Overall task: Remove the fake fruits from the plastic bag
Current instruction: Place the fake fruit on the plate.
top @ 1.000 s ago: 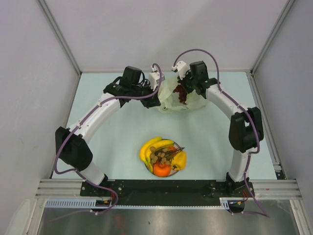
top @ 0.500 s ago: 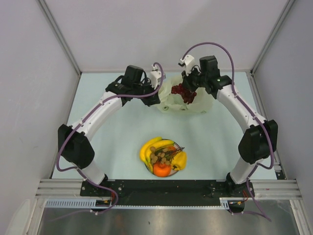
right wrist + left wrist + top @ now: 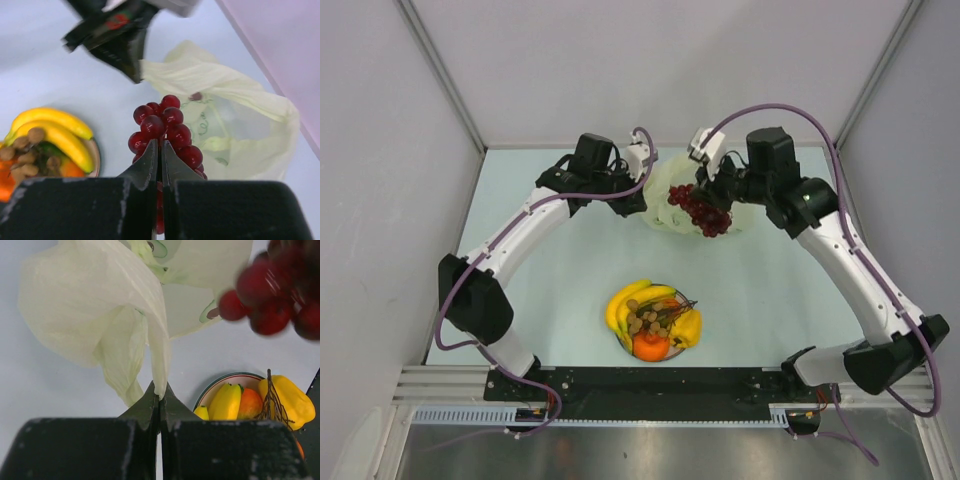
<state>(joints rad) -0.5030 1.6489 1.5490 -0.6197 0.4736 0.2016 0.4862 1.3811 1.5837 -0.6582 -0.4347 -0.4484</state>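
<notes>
The pale yellowish plastic bag point(image 3: 670, 195) lies at the back middle of the table; it also shows in the left wrist view point(image 3: 100, 305) and the right wrist view point(image 3: 235, 115). My left gripper point(image 3: 642, 200) point(image 3: 159, 392) is shut on a fold of the bag's edge. My right gripper point(image 3: 712, 195) point(image 3: 160, 147) is shut on the dark red grape bunch point(image 3: 703, 212) point(image 3: 165, 130), held in the air over the bag's front right; the bunch is blurred in the left wrist view point(image 3: 275, 295). The banana bunch point(image 3: 638, 298), the orange point(image 3: 650, 346) and a yellow fruit point(image 3: 690, 326) lie on the plate point(image 3: 620, 335).
A brown bunch on a bare stem point(image 3: 648, 320) lies on top of the fruits on the plate, near the front middle. Grey walls enclose the table on the left, back and right. The arm bases stand at the near edge.
My right gripper has lifted the grape bunch out of the bag and carried it up and towards the front. My left gripper has kept its hold on the bag.
</notes>
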